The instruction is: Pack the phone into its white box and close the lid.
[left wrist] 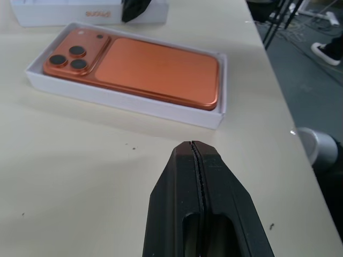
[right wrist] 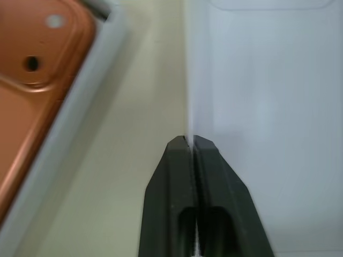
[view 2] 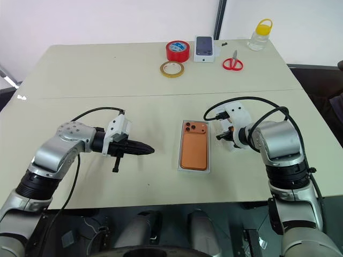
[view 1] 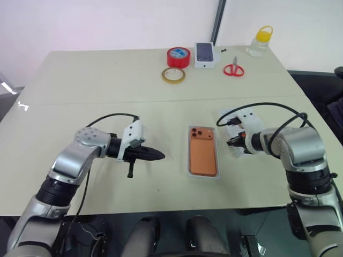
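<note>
Phone (view 1: 203,151) lying back-up inside white box (view 1: 189,170), mid-table near the front edge. Just right of it, lid (right wrist: 268,107), its thin wall pinched by right gripper (right wrist: 191,142). Left of the box, apart from it, left gripper (view 1: 156,155) clenched on nothing. Far side: red tape roll (view 1: 178,56), tan tape ring (view 1: 173,75), small phone box (view 1: 206,54), red scissors (view 1: 233,69), yellow-capped bottle (view 1: 259,42).

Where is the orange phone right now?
In the head views, the orange phone lies camera side up inside the white box, mid-table between the two arms, with the lid just to its right by the right gripper.
</note>
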`<act>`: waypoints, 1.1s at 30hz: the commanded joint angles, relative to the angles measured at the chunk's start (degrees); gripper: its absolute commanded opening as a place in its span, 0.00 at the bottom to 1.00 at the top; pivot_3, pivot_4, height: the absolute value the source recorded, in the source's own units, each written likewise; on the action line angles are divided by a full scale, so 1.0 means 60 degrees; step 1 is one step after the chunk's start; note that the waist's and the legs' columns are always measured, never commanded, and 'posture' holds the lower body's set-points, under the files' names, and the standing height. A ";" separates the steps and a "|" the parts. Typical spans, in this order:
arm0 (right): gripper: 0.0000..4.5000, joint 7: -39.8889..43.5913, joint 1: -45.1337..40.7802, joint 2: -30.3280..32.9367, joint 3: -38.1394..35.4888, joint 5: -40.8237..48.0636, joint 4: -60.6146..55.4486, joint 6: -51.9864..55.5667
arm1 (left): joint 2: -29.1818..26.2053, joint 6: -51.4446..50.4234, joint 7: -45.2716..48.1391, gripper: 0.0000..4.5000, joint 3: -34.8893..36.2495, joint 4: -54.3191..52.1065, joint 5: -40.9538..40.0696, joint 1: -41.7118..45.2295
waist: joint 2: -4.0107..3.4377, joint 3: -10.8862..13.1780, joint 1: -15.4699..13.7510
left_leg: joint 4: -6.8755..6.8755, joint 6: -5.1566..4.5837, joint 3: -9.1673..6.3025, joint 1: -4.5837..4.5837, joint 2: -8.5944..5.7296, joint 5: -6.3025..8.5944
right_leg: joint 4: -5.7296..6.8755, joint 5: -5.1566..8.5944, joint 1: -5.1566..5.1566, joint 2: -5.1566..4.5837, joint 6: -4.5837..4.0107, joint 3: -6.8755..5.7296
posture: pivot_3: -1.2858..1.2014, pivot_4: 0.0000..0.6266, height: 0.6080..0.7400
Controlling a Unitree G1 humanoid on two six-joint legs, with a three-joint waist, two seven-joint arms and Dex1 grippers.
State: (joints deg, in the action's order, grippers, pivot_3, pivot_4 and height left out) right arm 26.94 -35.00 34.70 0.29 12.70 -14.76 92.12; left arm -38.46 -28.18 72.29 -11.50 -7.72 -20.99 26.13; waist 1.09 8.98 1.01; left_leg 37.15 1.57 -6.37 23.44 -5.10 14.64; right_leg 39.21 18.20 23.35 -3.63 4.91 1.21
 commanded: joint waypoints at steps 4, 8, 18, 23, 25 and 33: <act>0.00 -0.0230 -0.1477 -0.0841 -0.2544 0.1316 0.0153 0.0063 | 0.0005 0.0143 -0.1031 0.00 0.0803 0.0130 0.0046 -0.0183 | -0.0010 0.0006 0.0084 | -0.0003 -0.0007 0.0004 0.0000 0.0002 0.0003 | 0.0012 0.0000 0.0009 0.0003 0.0000 0.0005 | 0.52 0.24 1.00; 0.00 -0.0976 -0.1957 -0.1948 -0.4396 0.5647 0.0709 0.0063 | 0.0221 0.0102 -0.1920 0.00 0.1484 0.0736 -0.0035 -0.0083 | -0.0010 0.0005 0.0035 | -0.0009 -0.0009 0.0001 -0.0003 0.0007 0.0005 | 0.0019 0.0000 0.0012 0.0009 0.0000 0.0003 | 0.52 0.24 1.00; 0.00 -1.2604 0.2110 -0.6579 -0.1177 1.6717 -0.1518 -0.6425 | 0.0601 0.0585 -0.2784 0.00 0.1796 0.1940 0.0255 0.0876 | -0.0012 0.0006 0.0249 | 0.0000 -0.0004 0.0006 0.0006 0.0008 -0.0002 | 0.0019 0.0000 0.0009 0.0000 0.0002 0.0001 | 0.52 0.24 1.00; 0.00 -1.4485 0.3213 -0.7027 -0.0613 1.6717 -0.2172 -0.7514 | 0.0854 0.0618 -0.2703 0.00 0.1541 0.1949 0.0345 0.1058 | -0.0013 0.0000 0.0287 | 0.0015 -0.0004 0.0004 -0.0010 0.0004 -0.0002 | 0.0035 -0.0001 0.0003 0.0007 0.0003 0.0007 | 0.52 0.24 1.00; 0.00 -1.4743 0.3431 -0.6760 -0.0680 1.6717 -0.2095 -0.7611 | 0.0946 0.0631 -0.2573 0.00 0.1263 0.1830 0.0436 0.1047 | -0.0016 -0.0002 0.0278 | 0.0001 -0.0004 0.0002 -0.0014 0.0006 -0.0002 | 0.0033 -0.0001 0.0005 0.0011 0.0003 0.0006 | 0.52 0.24 1.00; 0.51 -1.4064 0.3216 -0.5221 -0.0882 1.6717 -0.1731 -0.7019 | 0.1569 0.0731 -0.2147 0.00 -0.0080 0.1451 0.0805 0.1113 | -0.0021 -0.0002 0.0269 | -0.0005 -0.0025 0.0003 -0.0014 0.0007 0.0010 | 0.0032 -0.0001 0.0003 0.0012 0.0003 0.0009 | 0.52 0.24 1.00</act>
State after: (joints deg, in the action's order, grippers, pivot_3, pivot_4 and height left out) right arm -59.89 -14.18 1.41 -4.25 112.34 -24.94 48.40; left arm -29.27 -25.37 59.03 -11.09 3.14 -16.58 31.81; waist 0.97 8.97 2.62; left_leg 37.14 1.24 -6.35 23.36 -5.06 14.80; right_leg 39.39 18.19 23.36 -3.55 4.92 1.26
